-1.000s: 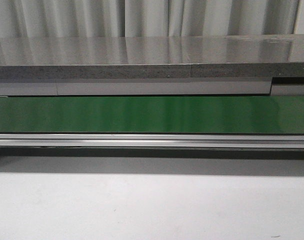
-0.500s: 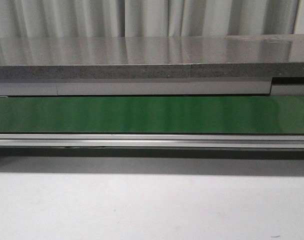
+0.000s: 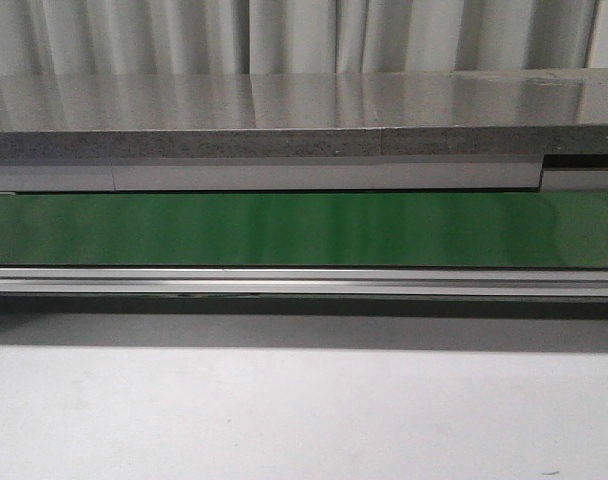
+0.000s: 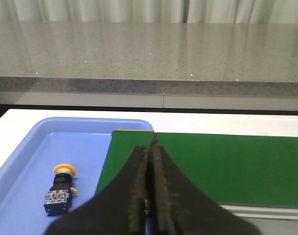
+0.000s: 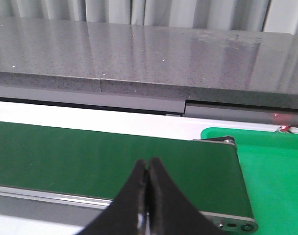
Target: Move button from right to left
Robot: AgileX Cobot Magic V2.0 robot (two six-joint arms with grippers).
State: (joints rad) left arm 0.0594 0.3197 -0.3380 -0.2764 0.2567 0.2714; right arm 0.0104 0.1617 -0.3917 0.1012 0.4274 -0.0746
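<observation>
My left pincer (image 4: 149,196) and right pincer (image 5: 147,196) were both closed, empty. The yellow-capped black push-button (image 4: 60,190) lay inside the shallow blue plastic tray (image 4: 26,166), beside the green conveyor belt (image 4: 227,166).

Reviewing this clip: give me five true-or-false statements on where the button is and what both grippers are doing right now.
1. The button lies in the blue tray. True.
2. The left gripper is shut on the button. False: it is shut on nothing; the button lies apart from it in the tray.
3. The right gripper is shut and holds nothing. True.
4. A button rides on the green belt. False: no button shows on the belt in any view.
5. The right wrist view shows a blue tray beside the belt end. False: the tray there is green.
</observation>
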